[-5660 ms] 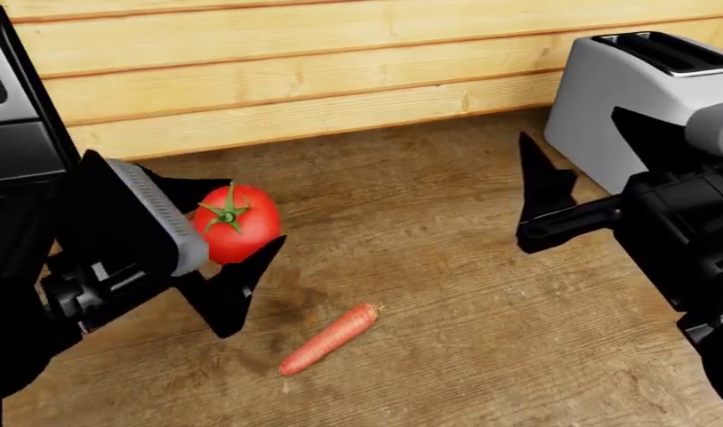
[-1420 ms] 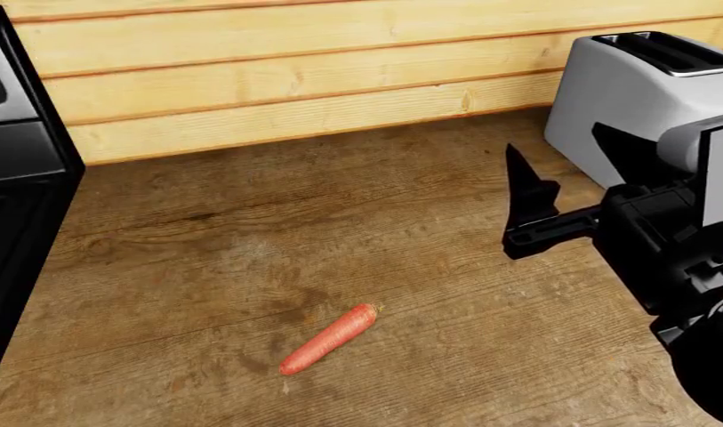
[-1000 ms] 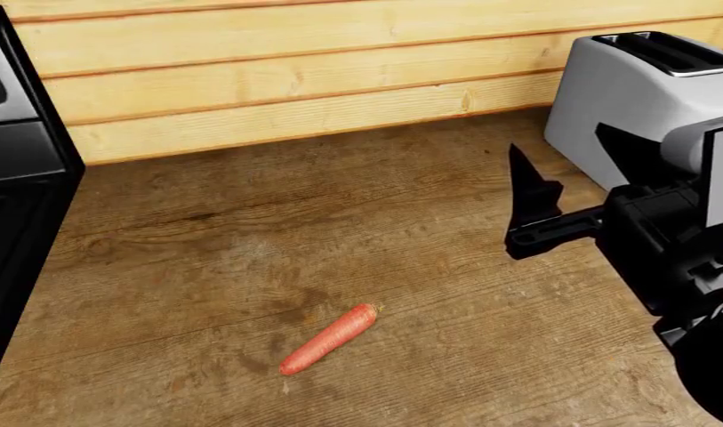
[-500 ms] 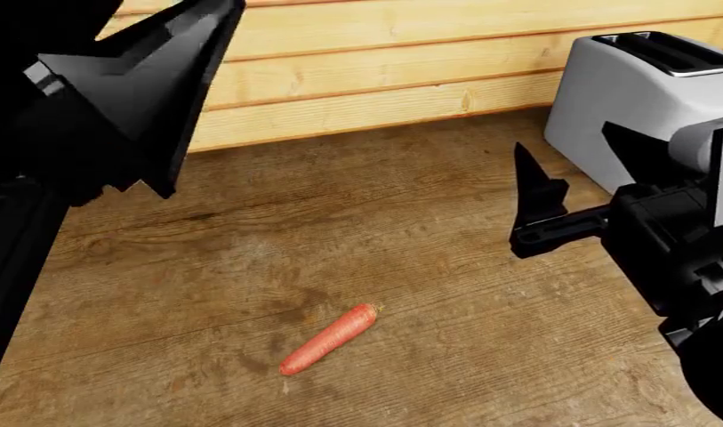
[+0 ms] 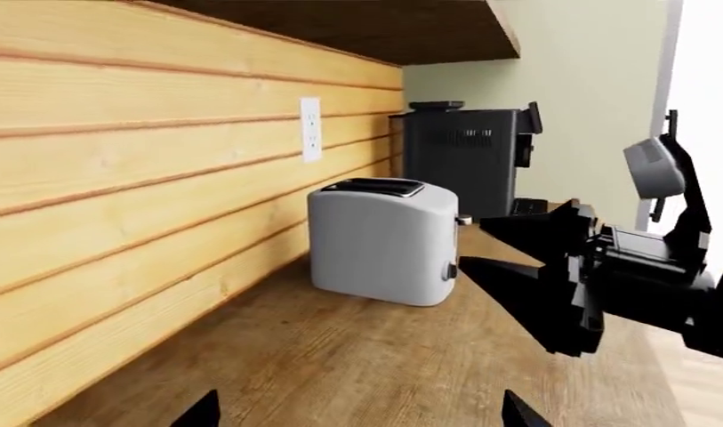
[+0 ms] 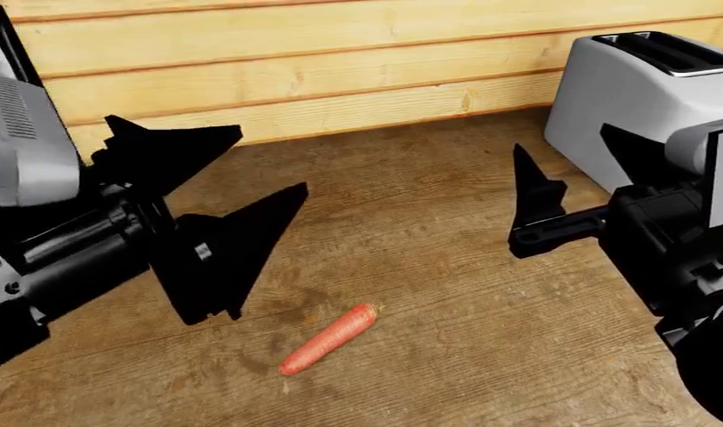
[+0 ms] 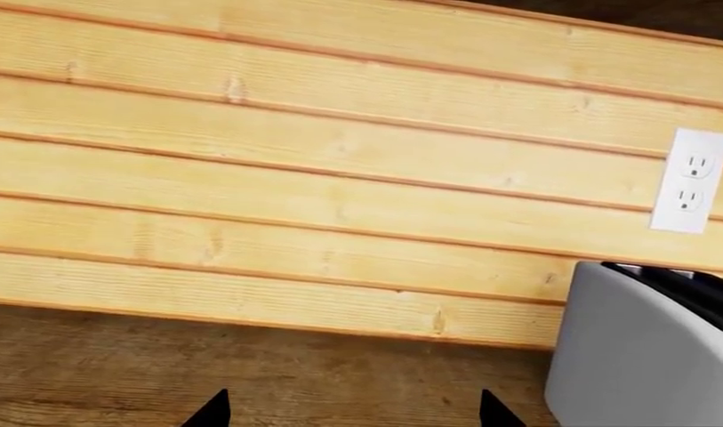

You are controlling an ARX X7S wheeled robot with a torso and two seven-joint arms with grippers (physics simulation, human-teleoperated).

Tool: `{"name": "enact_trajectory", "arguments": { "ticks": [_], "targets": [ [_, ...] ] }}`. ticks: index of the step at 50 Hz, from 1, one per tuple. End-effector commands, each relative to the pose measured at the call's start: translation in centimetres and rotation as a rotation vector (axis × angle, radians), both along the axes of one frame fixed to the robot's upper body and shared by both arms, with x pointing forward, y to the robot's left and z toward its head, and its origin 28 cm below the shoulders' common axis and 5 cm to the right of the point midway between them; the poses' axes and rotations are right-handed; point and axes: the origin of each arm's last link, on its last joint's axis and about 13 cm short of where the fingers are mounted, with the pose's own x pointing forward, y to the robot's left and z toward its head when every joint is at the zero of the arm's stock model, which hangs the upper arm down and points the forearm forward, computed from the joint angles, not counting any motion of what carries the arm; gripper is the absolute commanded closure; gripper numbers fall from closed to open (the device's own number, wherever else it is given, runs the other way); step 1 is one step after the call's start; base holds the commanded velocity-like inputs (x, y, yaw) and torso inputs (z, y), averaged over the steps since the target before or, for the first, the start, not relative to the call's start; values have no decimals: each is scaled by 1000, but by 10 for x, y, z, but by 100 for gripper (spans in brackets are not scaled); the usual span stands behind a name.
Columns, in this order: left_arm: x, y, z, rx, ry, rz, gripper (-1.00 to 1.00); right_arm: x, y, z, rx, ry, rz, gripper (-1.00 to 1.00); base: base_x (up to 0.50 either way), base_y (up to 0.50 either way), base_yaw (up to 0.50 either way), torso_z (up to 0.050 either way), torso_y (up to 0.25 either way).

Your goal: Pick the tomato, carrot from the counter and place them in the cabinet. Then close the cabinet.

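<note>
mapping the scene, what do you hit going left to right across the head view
left gripper → carrot → right gripper → toaster

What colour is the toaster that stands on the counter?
The toaster is light grey with dark slots on top; the left wrist view shows it best.
</note>
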Motion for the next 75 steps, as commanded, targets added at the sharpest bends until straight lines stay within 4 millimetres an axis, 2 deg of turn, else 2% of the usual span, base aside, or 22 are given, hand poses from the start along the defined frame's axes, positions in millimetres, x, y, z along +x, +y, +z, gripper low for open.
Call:
{"name": "enact_trajectory", "arguments": {
  "ticks": [1, 10, 24, 31, 44, 75],
  "targets": [
    [-5, -8, -22, 56, 34, -31, -100, 0, -1, -2, 3, 1, -2, -100, 0, 0, 0, 0, 0],
    [-5, -16, -39, 182, 13, -25, -100, 2, 0, -3, 8, 0, 2, -100, 0, 0, 0, 0, 0],
    [-13, -35, -51, 298, -12, -5, -100, 2, -1, -4, 14, 0, 0, -100, 0, 0, 0, 0, 0],
    [-11, -39, -61, 323, 15, -10, -100, 1, -3, -5, 15, -3, -3, -100, 0, 0, 0, 0, 0],
    [0, -38, -79, 371, 63, 23, -100, 2, -3, -5, 12, -8, -3, -100, 0, 0, 0, 0, 0],
    [11, -41, -99, 430, 164, 7, -100, 5, -1, -6, 8, -2, 1, -100, 0, 0, 0, 0, 0]
  ]
}}
